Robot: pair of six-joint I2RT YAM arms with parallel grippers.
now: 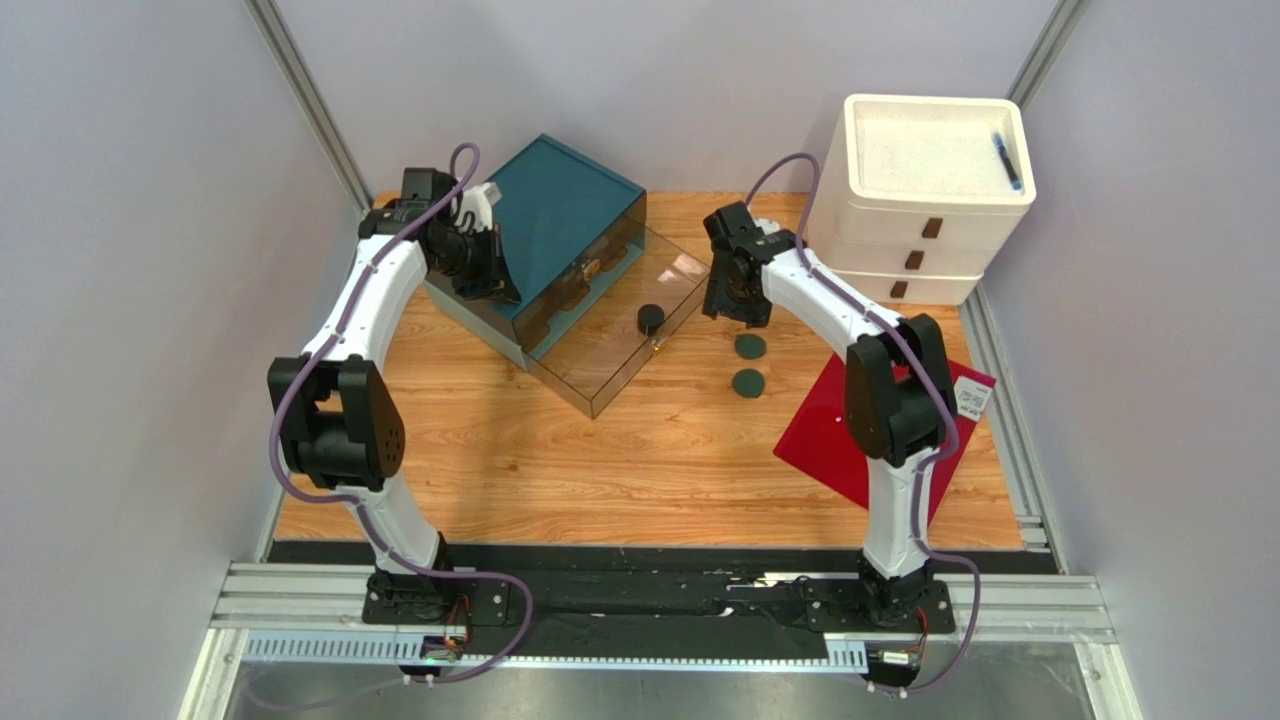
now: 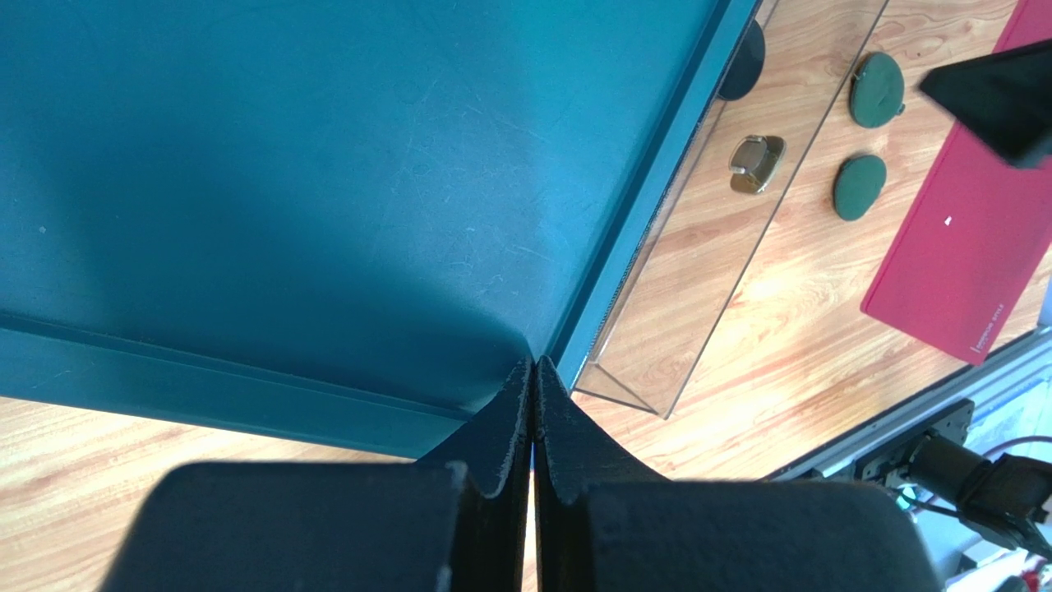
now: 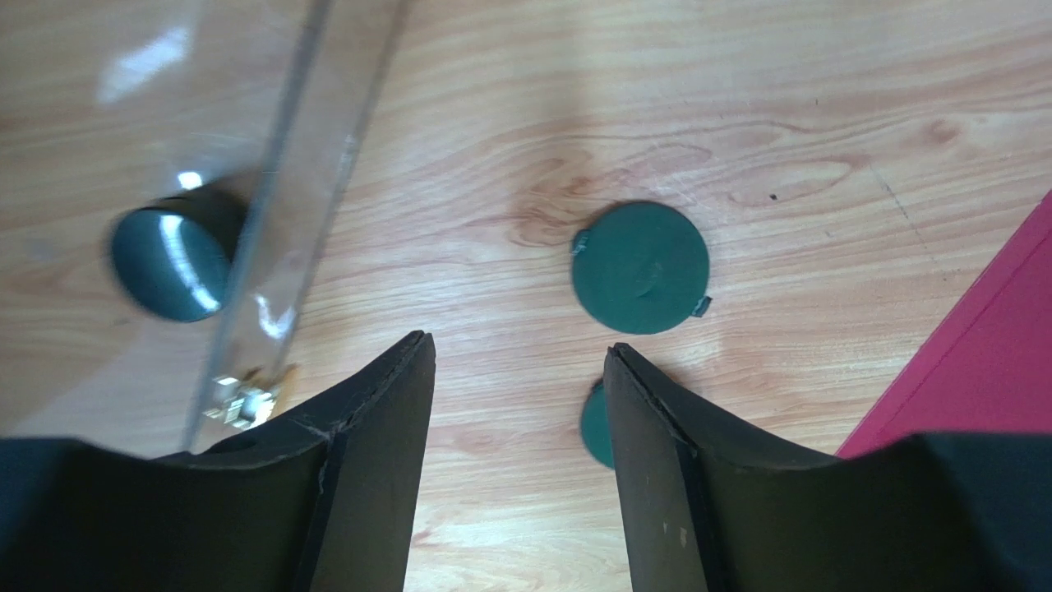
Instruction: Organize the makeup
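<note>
wood table (image 1: 601, 450) | clear drawer (image 1: 601, 360): one compact (image 1: 651, 318) | left hand (image 2: 534, 364) closed | right hand (image 3: 519, 352) parted, empty

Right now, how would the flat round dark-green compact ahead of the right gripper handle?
Lying flat, the round dark-green compact would probably slide on the wooden table, not roll. Its thin edge likely gives the right gripper little to pinch.

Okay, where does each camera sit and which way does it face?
Top external: high behind the robot, facing down on the table; left arm and right arm show.
Left wrist: on the left arm, facing along the shut left pincer at the teal lid; part of the right pincer also shows.
Right wrist: on the right arm, facing down past the open right pincer at a green compact.
Shared: all three catch that compact and the red sheet.
</note>
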